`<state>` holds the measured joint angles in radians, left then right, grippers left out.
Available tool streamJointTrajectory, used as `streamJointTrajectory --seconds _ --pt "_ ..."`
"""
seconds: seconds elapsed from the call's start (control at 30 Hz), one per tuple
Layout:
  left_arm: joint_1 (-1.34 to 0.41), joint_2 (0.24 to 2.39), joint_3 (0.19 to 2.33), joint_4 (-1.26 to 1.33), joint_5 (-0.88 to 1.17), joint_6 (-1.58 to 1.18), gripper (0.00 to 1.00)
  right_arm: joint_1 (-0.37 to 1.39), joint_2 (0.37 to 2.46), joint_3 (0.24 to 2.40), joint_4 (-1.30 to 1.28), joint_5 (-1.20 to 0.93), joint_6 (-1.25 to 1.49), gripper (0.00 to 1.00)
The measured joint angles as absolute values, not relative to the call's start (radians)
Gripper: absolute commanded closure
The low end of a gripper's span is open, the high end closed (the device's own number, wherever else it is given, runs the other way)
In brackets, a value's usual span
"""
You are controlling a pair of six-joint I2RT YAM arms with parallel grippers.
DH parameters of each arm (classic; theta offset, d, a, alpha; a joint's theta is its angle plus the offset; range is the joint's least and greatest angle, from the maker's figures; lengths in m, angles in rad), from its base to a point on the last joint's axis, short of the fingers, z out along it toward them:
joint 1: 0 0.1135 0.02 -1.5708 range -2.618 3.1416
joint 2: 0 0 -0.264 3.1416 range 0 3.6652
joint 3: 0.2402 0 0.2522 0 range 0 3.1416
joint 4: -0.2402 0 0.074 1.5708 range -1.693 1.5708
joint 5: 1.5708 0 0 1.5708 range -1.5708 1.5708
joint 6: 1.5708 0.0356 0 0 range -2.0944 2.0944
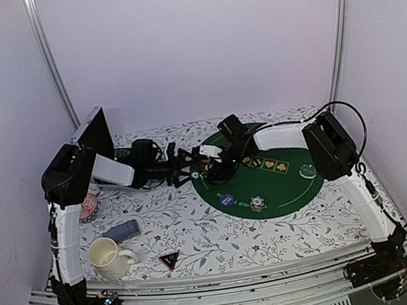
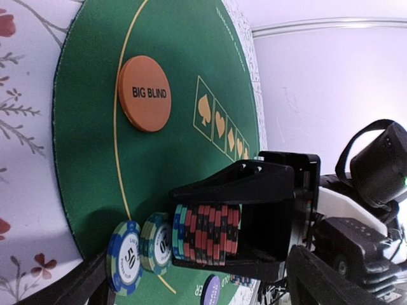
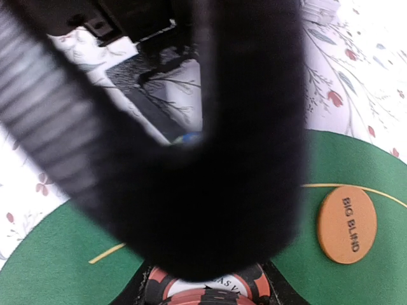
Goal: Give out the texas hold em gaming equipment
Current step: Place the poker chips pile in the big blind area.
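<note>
My right gripper (image 1: 215, 169) is shut on a stack of red-and-black poker chips (image 2: 213, 234) with a few teal and blue ones at its end, held sideways against the green round mat (image 2: 89, 159). The stack also shows in the right wrist view (image 3: 210, 291). Two loose chips marked 50 (image 2: 124, 257) and 20 (image 2: 156, 243) lie on the mat beside it. The orange BIG BLIND button (image 2: 145, 93) lies farther along the mat. My left gripper (image 1: 188, 162) is open and empty, facing the stack, its fingers (image 2: 334, 279) wide apart. A purple button (image 1: 227, 199) and a small chip stack (image 1: 257, 204) sit on the mat.
The grey-blue card deck (image 1: 121, 231), cream mug (image 1: 110, 257) and black triangular marker (image 1: 169, 260) lie at the front left. A pink dish (image 1: 88, 208) sits by the left arm. A round pale disc (image 1: 307, 171) lies at the mat's right edge. A dark blurred shape fills most of the right wrist view.
</note>
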<state>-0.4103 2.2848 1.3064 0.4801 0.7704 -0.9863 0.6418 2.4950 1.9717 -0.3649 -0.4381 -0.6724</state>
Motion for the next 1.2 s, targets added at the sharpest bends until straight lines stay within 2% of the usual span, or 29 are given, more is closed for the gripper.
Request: streamJointTrajectory --seconds 0.13,0.57,0.87,1.03,1.13,1.2 --pt "-0.410 2.284 1.328 0.436 0.765 -0.953 0.02 0.639 2.521 2.024 -0.386 -0.411 -0.663 0.98" --pt "-0.410 2.280 1.370 0.351 0.715 -0.869 0.02 0.639 2.539 2.057 -0.405 -0.394 -0.649 0.98" --pt "-0.403 2.233 1.378 0.216 0.584 -0.764 0.02 0.647 2.541 2.069 -0.417 -0.368 -0.659 0.95" --pt "-0.400 2.210 1.378 0.166 0.532 -0.731 0.02 0.648 2.541 2.070 -0.419 -0.367 -0.664 0.82" --pt "-0.399 2.201 1.378 0.144 0.515 -0.719 0.02 0.648 2.541 2.071 -0.419 -0.365 -0.666 0.68" --pt "-0.399 2.199 1.378 0.139 0.511 -0.712 0.02 0.648 2.541 2.071 -0.419 -0.365 -0.666 0.65"
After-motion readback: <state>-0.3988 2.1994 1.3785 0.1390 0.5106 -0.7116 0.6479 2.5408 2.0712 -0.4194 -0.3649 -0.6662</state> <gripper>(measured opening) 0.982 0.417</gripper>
